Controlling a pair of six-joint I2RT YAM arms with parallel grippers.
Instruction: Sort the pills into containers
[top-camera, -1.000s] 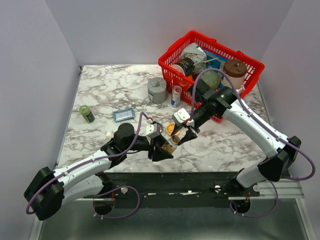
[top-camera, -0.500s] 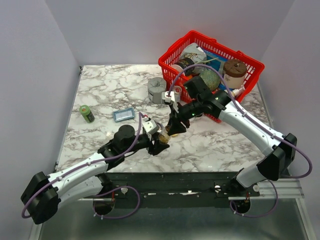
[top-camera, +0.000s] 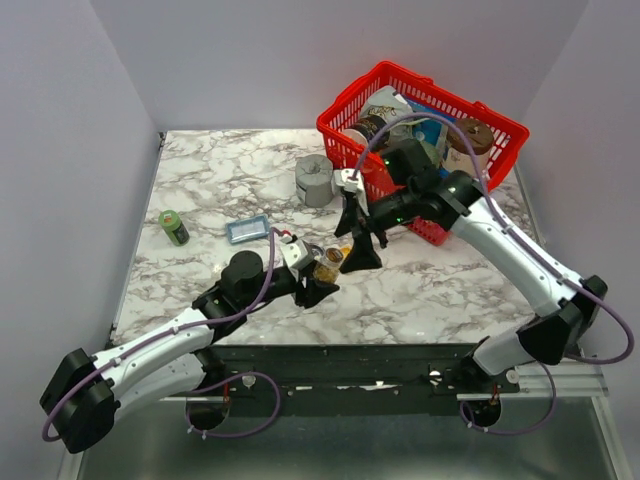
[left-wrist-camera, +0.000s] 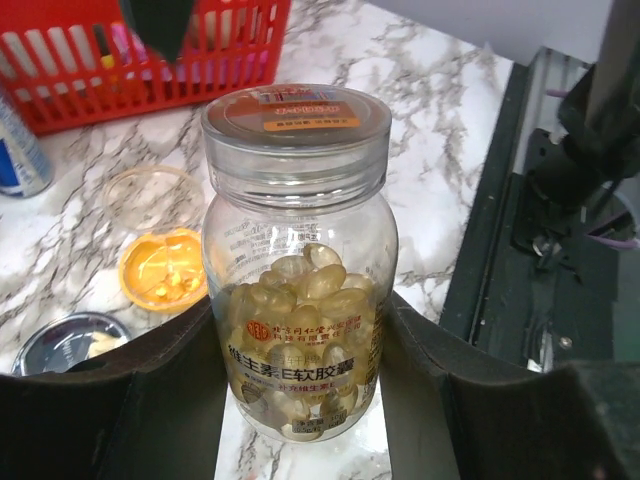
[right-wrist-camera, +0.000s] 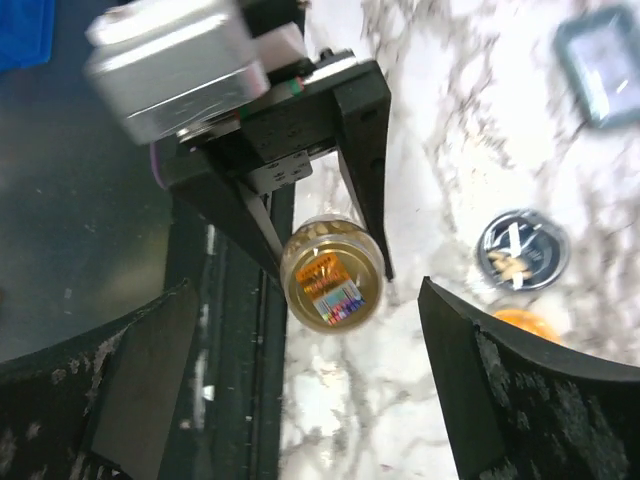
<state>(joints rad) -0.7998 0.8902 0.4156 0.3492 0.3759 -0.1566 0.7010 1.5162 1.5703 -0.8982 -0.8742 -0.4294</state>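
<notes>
A clear pill bottle (left-wrist-camera: 297, 290), lid on and full of yellow softgel pills, stands upright between my left gripper's (left-wrist-camera: 300, 405) black fingers, which are shut on its sides. In the top view the bottle (top-camera: 328, 264) hangs above the middle of the table. My right gripper (right-wrist-camera: 330, 400) is open and hovers above the bottle's lid (right-wrist-camera: 333, 285), touching nothing. The orange container (left-wrist-camera: 163, 270) holds a few yellow pills. The silvery container (left-wrist-camera: 70, 343) beside it holds pale pills. Both lie on the marble behind the bottle.
A clear round lid (left-wrist-camera: 150, 195) lies by the orange dish. A red wire basket (top-camera: 420, 110) of goods stands at the back right, with a grey cylinder (top-camera: 314, 180) to its left. A blue tray (top-camera: 247, 229) and a green bottle (top-camera: 174, 227) sit on the left.
My right gripper was down on the bottle's lid half a second ago; it has let go, opened wide and risen. My left gripper still holds the bottle, shifted slightly.
</notes>
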